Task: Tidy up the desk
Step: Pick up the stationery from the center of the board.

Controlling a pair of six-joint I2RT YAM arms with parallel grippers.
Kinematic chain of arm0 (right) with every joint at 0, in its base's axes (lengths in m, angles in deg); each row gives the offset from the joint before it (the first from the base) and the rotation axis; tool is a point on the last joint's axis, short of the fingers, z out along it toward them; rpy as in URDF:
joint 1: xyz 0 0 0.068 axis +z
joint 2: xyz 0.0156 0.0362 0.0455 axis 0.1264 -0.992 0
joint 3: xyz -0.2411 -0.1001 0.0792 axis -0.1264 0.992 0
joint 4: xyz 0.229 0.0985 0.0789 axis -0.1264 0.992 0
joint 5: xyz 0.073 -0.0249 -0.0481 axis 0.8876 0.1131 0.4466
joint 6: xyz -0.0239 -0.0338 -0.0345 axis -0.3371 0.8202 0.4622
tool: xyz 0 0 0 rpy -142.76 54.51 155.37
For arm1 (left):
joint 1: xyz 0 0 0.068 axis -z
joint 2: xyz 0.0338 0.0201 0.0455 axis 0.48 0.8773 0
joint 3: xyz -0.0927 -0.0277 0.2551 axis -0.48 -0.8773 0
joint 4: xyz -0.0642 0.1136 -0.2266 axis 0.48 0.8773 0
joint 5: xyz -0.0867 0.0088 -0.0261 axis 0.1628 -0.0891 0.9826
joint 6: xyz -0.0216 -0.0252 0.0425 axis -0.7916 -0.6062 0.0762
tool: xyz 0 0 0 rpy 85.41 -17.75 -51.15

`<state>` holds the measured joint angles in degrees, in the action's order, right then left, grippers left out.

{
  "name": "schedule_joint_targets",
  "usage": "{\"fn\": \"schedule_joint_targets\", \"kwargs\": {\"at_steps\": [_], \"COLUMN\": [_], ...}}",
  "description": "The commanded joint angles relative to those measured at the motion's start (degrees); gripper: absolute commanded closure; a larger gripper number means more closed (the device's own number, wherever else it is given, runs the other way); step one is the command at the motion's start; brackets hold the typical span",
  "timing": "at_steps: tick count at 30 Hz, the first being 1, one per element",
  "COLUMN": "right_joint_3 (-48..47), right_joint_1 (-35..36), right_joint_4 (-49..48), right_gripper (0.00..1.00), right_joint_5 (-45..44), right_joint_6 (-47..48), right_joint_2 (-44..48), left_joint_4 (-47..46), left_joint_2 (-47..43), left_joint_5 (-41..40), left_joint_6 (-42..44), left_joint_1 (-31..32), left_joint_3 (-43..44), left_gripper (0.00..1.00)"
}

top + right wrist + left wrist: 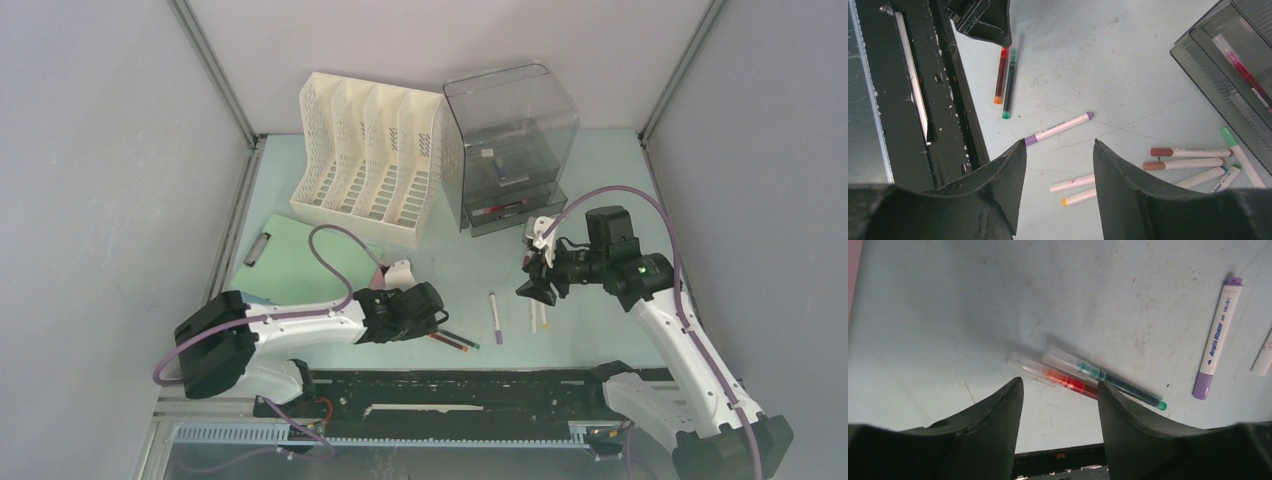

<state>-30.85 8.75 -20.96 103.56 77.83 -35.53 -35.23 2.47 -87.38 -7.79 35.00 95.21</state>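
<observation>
The desk (440, 260) is a pale mint-green tabletop. My left gripper (1060, 387) is open and empty, low over a red pen (1068, 381) and a green pen (1118, 385) lying side by side; both also show in the top view (455, 341). A purple-capped white marker (1217, 340) lies to their right, also in the top view (495, 318). My right gripper (1060, 145) is open and empty above several white markers (1075, 182), with brown-capped ones (1188, 152) beside them.
A white mesh file rack (370, 160) and a smoky clear drawer box (510, 145) stand at the back. A green clipboard (295, 255) lies at the left, with a pink and white item (398, 270) by it. A black rail (450, 385) runs along the near edge.
</observation>
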Motion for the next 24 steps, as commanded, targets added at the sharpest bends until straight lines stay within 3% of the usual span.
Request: {"fn": "schedule_joint_targets", "kwargs": {"at_steps": [1, 9, 24], "right_joint_3": [-0.8, -0.8, -0.8], "right_joint_1": [0.4, 0.8, 1.7], "right_joint_4": [-0.8, -0.8, -0.7], "right_gripper": [0.41, 0.41, 0.41], "right_joint_5": [-0.5, -0.3, -0.5], "right_joint_6": [-0.9, -0.9, -0.7], "right_joint_2": [-0.1, -0.4, -0.6], "left_joint_4": [7.6, 15.7, 14.8], "left_joint_2": [2.9, 10.9, 13.7], "left_joint_5": [-2.5, -0.7, -0.5], "left_joint_6": [-5.0, -5.8, -6.4], "left_joint_1": [1.1, 1.3, 1.9], "left_joint_3": [5.3, 12.8, 14.6], "left_gripper": [0.37, 0.37, 0.47]}}
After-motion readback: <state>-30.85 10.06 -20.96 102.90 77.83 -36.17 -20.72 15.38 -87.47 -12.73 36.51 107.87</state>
